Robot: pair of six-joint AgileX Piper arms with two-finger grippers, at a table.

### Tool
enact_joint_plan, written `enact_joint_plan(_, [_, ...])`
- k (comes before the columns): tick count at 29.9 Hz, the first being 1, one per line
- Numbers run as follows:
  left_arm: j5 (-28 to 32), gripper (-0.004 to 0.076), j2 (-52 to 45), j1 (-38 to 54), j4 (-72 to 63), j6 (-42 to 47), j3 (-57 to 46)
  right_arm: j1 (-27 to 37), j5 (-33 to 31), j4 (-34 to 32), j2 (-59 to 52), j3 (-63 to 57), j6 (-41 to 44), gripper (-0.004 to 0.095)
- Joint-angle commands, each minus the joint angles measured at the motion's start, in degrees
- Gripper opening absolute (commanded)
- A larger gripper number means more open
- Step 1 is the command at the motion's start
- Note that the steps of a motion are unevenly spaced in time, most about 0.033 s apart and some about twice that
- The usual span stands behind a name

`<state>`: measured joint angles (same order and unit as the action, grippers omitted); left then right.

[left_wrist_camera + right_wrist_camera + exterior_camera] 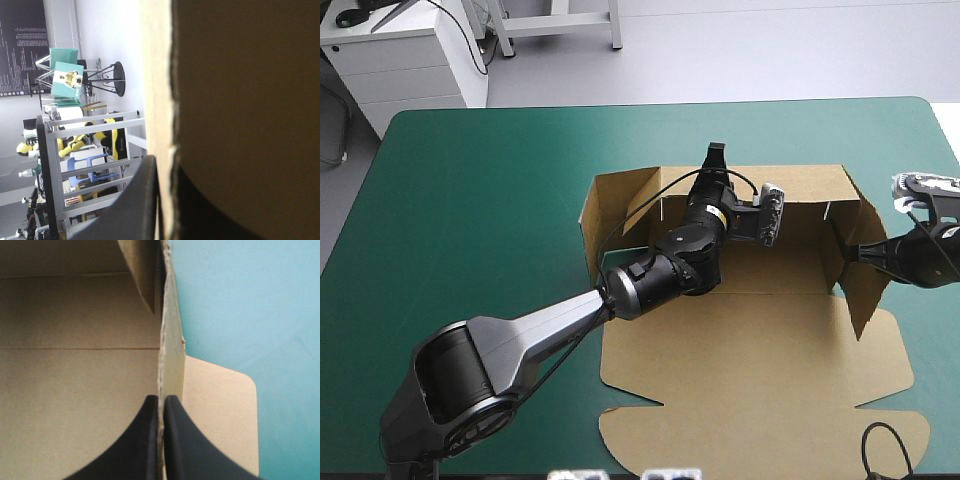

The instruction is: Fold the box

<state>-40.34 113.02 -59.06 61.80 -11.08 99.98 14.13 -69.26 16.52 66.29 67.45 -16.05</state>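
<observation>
Starting at the left of the high view, the teal-green table cover [480,200] carries the left arm, which comes in from the near-left corner and reaches forward over the tray. The brown box of cut board [750,350] lies right of the table's middle. It stands as an open tray with its walls raised, and its lid lies flat on the cover toward the near edge with the rounded flaps spread.

The left gripper [716,160] stands at the far wall [800,185], left of that wall's middle. In the left wrist view the wall's pale cut edge [157,75] runs up between the black fingers [142,200]. One finger shows plainly on one side and the other is a dark shape in shadow on the other side. They are all but closed, clamped on the board.

The right gripper [860,254] is at the right wall [865,300], outside the tray's right end. In the right wrist view its fingers [145,440] press on either side of the upright wall's edge and grip it. The tray floor [75,380] lies on one side of that wall. The teal-green cover and one rounded flap [220,410], flat on the cover, lie on the other.
</observation>
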Motion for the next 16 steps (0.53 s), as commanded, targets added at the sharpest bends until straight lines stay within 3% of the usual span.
enact_joint_plan(1, [1.4,-0.0008,-2.9,-0.5,-0.6,1.1,0.9,-0.2,-0.5,2.3,-1.5,1.5,-0.6,0.0025])
enact_joint_plan(8, [1.3,-0.0008,-2.9,-0.5,-0.7,1.1,0.9,-0.6,-1.2,2.5,-1.5,1.5,1.1,0.0338])
enact_joint_plan(16, [1.3,-0.0008,-2.9,-0.5,-0.7,1.1,0.9,-0.6,-1.2,2.5,-3.3,2.3,1.0,0.0354])
